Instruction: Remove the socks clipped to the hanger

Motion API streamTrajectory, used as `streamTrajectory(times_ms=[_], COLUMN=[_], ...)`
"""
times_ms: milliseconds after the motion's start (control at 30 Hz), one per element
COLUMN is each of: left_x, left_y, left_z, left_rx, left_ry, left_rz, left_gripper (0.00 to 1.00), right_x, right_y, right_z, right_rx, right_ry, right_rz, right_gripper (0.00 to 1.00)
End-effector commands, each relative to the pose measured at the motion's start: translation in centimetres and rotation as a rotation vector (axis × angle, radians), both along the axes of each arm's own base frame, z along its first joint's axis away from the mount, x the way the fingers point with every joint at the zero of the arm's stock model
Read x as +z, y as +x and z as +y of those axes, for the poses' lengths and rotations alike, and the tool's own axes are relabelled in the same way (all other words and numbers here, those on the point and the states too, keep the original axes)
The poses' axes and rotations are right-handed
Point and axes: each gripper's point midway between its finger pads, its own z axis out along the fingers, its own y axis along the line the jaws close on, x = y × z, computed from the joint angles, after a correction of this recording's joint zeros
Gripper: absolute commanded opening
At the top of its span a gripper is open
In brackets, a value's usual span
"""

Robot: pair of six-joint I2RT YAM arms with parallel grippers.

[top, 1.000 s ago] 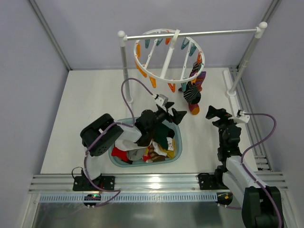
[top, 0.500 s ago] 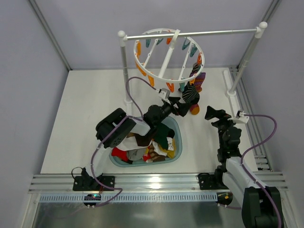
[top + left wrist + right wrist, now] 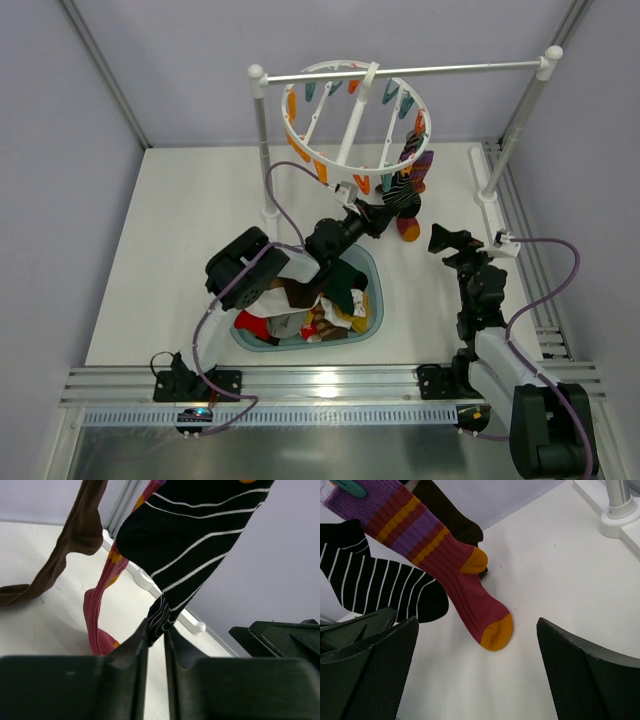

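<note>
The left tool (image 3: 156, 640) has swung from the basket (image 3: 378, 300) toward 1 o'clock and now pinches the striped edge of the black sock (image 3: 200, 535), clipped to the hanger (image 3: 300, 135) there, ready for a pull; the right tool (image 3: 447, 240) idles spread at 3 o'clock.

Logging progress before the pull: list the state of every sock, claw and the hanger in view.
left claw: shut on the black striped sock, at its striped edge.
right claw: open, empty.
black striped sock: hanging, pinched at the edge.
purple-red striped sock: clipped, hanging.
brown sock: hanging.
hanger: hung on the rail.
</note>
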Motion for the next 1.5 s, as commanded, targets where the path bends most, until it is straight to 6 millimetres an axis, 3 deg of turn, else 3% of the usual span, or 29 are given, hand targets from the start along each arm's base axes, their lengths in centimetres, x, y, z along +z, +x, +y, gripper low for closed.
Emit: streamTrajectory(times_ms=[0, 33, 67, 300, 433, 767, 800, 833, 867, 900, 1033, 1200, 1367, 1467], left_x=[7.3, 7.3, 7.3, 7.4, 6.7, 7.0, 7.1, 6.9, 6.8, 6.8, 6.6, 6.5, 6.6, 6.5], left_y=[-1.2, -1.2, -1.2, -2.5, -3.8, -6.2, -6.3, -6.6, -6.7, -6.8, -7.1, -7.7, -8.2, -8.4], left_z=[0.8, 0.9, 1.0, 2.1, 2.9, 4.2, 4.4, 4.4, 4.4, 4.5, 4.6, 4.8, 5.1, 5.5], left_rx=[-0.016, -0.016, -0.015, -0.015, -0.019, -0.052, -0.053, -0.062, -0.065, -0.070, -0.077, -0.095, -0.102, -0.095], left_ry=[-0.213, -0.213, -0.213, -0.189, -0.158, -0.117, -0.116, -0.110, -0.106, -0.106, -0.101, -0.094, -0.086, -0.075], left_rz=[-0.182, -0.182, -0.180, -0.173, -0.157, -0.176, -0.179, -0.180, -0.178, -0.178, -0.172, -0.172, -0.181, -0.182], left_gripper=[0.12, 0.03, 0.00, 0.00, 0.00, 0.00, 0.00, 0.00, 0.00, 0.00, 0.00, 0.00, 0.00, 0.00], right_x=[2.4, 2.4, 2.5, 2.3, 2.8, 5.2, 5.5, 6.6, 6.5, 7.6, 9.7, 11.5, 10.6, 11.4], right_y=[0.1, 0.1, 0.1, 0.4, 0.1, 0.0, -0.2, -0.1, 0.0, -0.1, -0.1, 1.0, 2.8, 3.3], right_z=[0.2, 0.3, 0.4, 1.1, 2.5, 5.1, 6.2, 6.4, 6.3, 7.7, 9.0, 10.4, 12.7, 13.3], right_rx=[0.019, 0.025, 0.029, 0.070, 0.154, 0.205, 0.231, 0.211, 0.188, 0.220, 0.238, 0.243, 0.258, 0.224], right_ry=[-0.030, -0.032, -0.040, -0.056, -0.073, -0.180, -0.193, -0.202, -0.239, -0.247, -0.291, -0.348, -0.393, -0.413], right_rz=[-0.096, -0.096, -0.099, -0.099, -0.135, -0.184, -0.189, -0.207, -0.188, -0.211, -0.236, -0.220, -0.173, -0.189], right_gripper=[1.00, 1.00, 1.00, 1.00, 1.00, 1.00, 1.00, 1.00, 1.00, 1.00, 0.99, 0.98, 0.92, 0.89])
